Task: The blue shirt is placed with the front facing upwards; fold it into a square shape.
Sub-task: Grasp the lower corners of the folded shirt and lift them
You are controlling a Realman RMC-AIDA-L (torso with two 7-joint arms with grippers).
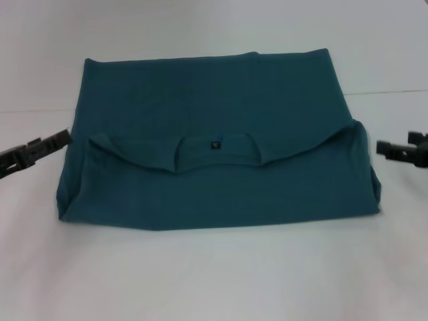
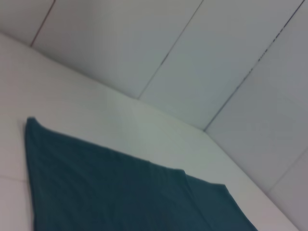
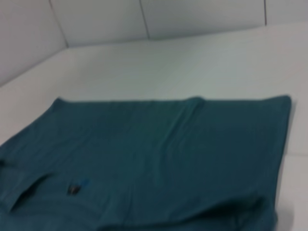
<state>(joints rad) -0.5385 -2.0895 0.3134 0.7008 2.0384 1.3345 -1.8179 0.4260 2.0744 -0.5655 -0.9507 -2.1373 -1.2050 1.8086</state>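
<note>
The blue shirt [image 1: 214,190] lies folded into a wide rectangle in the middle of the white table [image 1: 214,274]. Its near half is folded over, with the ribbed collar [image 1: 217,158] and small dark neck label [image 1: 215,144] showing at the fold's edge. No lettering shows. My left gripper [image 1: 63,137] hovers just off the shirt's left edge, apart from the cloth. My right gripper [image 1: 382,147] hovers just off the right edge, also holding nothing. The left wrist view shows a far corner of the shirt [image 2: 106,192]. The right wrist view shows the shirt [image 3: 168,149] and its label [image 3: 74,188].
White wall panels [image 2: 192,57] rise behind the table's far edge. Bare white tabletop [image 1: 214,27] surrounds the shirt on every side.
</note>
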